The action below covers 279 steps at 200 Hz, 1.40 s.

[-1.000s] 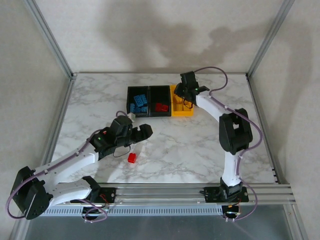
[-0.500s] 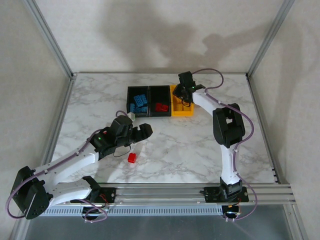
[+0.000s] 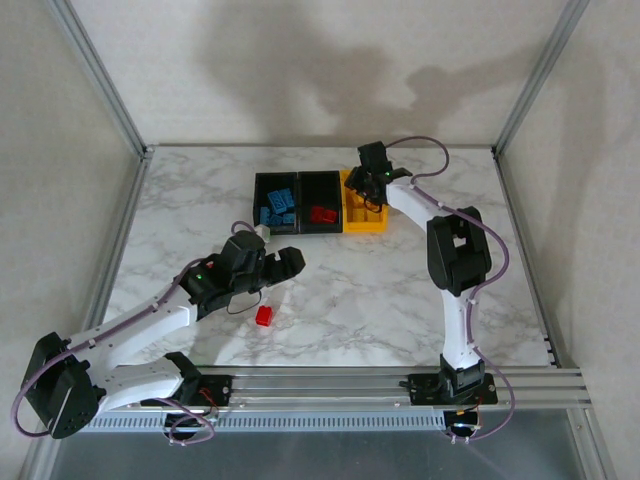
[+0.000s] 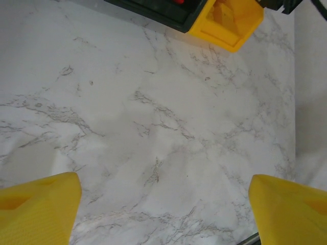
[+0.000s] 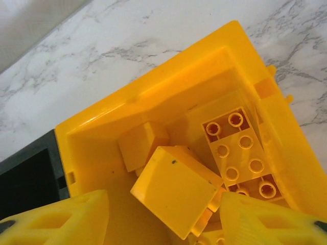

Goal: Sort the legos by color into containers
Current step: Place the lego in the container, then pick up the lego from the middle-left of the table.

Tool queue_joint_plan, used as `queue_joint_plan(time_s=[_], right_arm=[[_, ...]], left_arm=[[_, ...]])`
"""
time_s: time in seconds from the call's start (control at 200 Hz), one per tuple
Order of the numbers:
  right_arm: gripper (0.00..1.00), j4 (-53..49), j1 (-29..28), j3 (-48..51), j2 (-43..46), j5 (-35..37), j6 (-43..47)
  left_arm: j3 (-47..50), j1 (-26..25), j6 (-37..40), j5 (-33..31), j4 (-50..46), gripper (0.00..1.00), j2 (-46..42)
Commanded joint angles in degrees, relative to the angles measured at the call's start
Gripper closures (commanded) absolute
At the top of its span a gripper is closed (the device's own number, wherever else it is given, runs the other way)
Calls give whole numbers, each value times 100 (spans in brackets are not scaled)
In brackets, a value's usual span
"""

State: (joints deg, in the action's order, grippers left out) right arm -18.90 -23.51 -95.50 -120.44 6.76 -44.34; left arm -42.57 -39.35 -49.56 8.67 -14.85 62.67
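One red lego (image 3: pixel 264 315) is seen lying alone on the marble table (image 3: pixel 380 290), nearest the arm bases. Just beyond it the left gripper (image 3: pixel 275 250) is held above bare tabletop, jaws spread wide with nothing between them. Farther back, three containers are set side by side: a left black bin (image 3: pixel 268 188) with blue legos (image 3: pixel 277 212), a middle black bin (image 3: pixel 320 190) with red legos (image 3: pixel 321 213), and a yellow bin (image 5: pixel 92 148). Over the yellow bin the right gripper (image 5: pixel 163 224) is poised, jaws parted. A tilted yellow lego (image 5: pixel 176 196) is seen between them, resting on other yellow legos (image 5: pixel 237 148).

Three bins (image 3: pixel 300 176) abreast, lone brick (image 3: pixel 264 316) before them
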Motion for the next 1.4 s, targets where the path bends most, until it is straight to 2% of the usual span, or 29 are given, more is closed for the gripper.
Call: queue_joint_plan(time_s=[0.0, 0.245, 0.516, 0.776, 0.951, 1.111, 1.257, 1.392], right_arm=[[41, 144, 19, 316, 751, -25, 30], [41, 626, -117, 1676, 2084, -429, 243], [42, 1184, -381, 3604, 3958, -1189, 971], [41, 1362, -802, 5415, 5969, -2856, 1652], [41, 1134, -1068, 6228, 6974, -2802, 1454], [41, 1201, -1069, 6531, 7430, -2748, 1185], [41, 1325, -1073, 6553, 7392, -2805, 1103], [41, 1318, -1069, 6546, 7317, -2788, 1111]], left_arm=[[-230, -60, -36, -304, -265, 15, -140], [-397, -57, -98, -824, -1013, 14, -222], [-394, -72, -2, -1120, -2060, 16, -336], [-131, -302, 96, -1080, -2437, 22, -36], [-15, -557, 236, -1133, -2541, 26, 528], [20, -780, 265, -1370, -2532, 24, 998], [42, -931, 265, -1508, -2433, 24, 1360], [126, -1087, 206, -1488, -2294, 31, 1589]])
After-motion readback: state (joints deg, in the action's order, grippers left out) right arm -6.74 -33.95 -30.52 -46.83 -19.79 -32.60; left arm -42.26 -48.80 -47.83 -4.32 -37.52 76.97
